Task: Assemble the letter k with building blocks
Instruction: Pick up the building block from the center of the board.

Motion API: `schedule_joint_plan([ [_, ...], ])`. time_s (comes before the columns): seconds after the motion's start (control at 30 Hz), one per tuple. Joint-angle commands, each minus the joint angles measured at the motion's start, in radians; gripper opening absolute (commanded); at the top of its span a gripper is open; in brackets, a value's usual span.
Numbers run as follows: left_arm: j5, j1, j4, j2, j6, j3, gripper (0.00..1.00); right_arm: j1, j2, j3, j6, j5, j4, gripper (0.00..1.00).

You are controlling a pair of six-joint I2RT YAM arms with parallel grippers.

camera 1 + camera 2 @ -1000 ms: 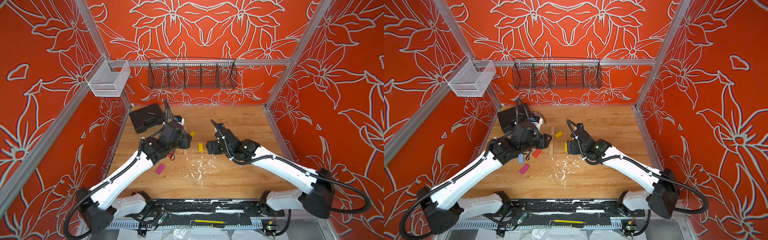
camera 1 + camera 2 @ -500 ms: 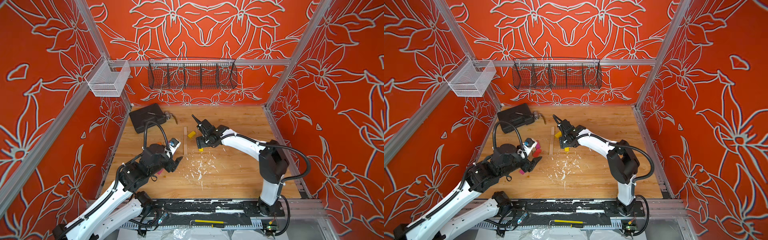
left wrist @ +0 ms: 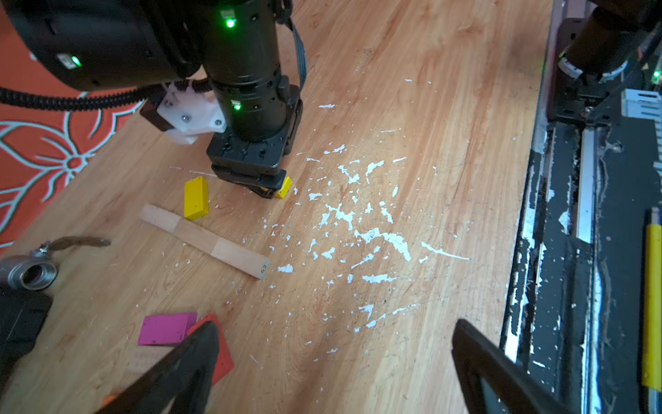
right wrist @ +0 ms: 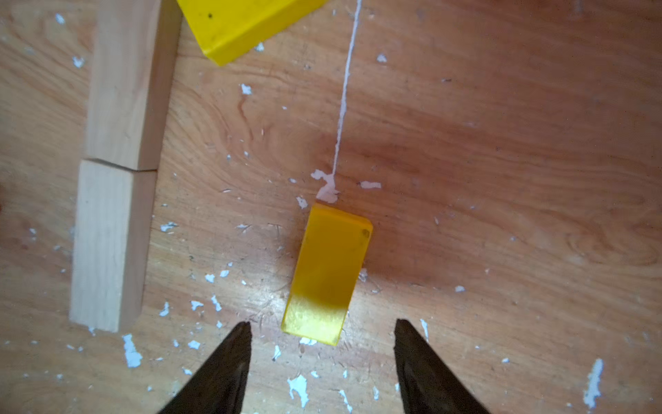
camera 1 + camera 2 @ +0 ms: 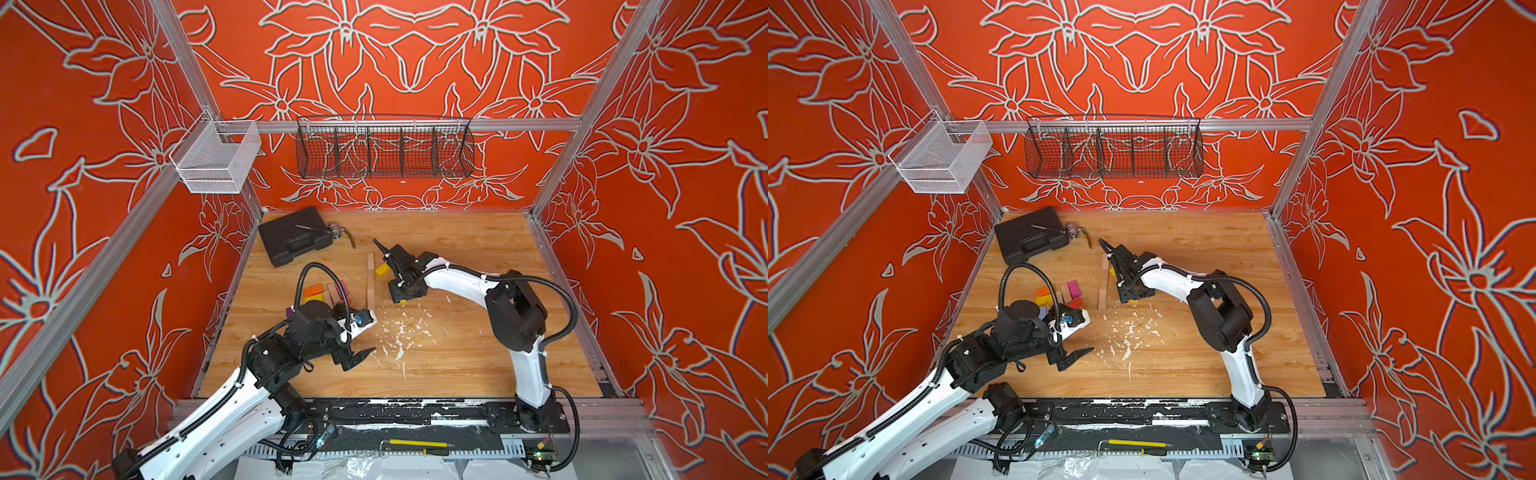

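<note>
Row of three plain pale wooden bars [image 5: 370, 282] laid end to end on the wood-grain tabletop [image 5: 457, 353]; this row is the landmark. Flat yellow painted rectangular block [image 5: 382, 270] lies angled at the row's far part, on the right arm's side; touching or just beside, cannot tell. Second yellow rectangular block [image 4: 327, 272] lies flat by the row's near half, same side, apart from it. Right gripper [image 4: 320, 324] points down over that block with its jaws partly apart, straddling the block's near end with a gap each side, gripping nothing. Left gripper [image 3: 335, 322] is spread wide and empty, off the row's near end on the opposite side. Loose cluster of orange, yellow, pale, magenta and red flat blocks [image 5: 1059, 293] sits close to the row on the left arm's side. White paint flecks [image 3: 358, 222] scattered beyond the row's near end.
</note>
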Motion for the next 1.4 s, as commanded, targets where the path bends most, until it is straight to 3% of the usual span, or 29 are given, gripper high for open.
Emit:
schedule_joint_plan([
  [0.0, 0.06, 0.003, 0.038, -0.04, 0.095, -0.031, 1.0, -0.009, 0.025, 0.0, 0.005, -0.026, 0.034, 0.59],
  [0.47, 0.036, 0.004, 0.053, -0.043, 0.118, -0.057, 0.97, -0.067, 0.027, -0.109, -0.048, -0.148, 0.172, 0.31],
  [0.87, -0.08, 0.06, 0.045, 0.015, 0.04, -0.021, 0.97, -0.08, -0.065, -0.105, -0.59, -0.122, 0.15, 0.26],
  [1.03, -0.103, 0.135, 0.052, 0.042, -0.047, 0.003, 0.97, -0.082, -0.025, -0.028, -0.701, -0.189, 0.115, 0.24],
  [1.37, -0.028, 0.299, 0.047, 0.089, -0.118, 0.046, 0.97, -0.081, 0.097, 0.145, -0.79, -0.325, 0.04, 0.24],
])
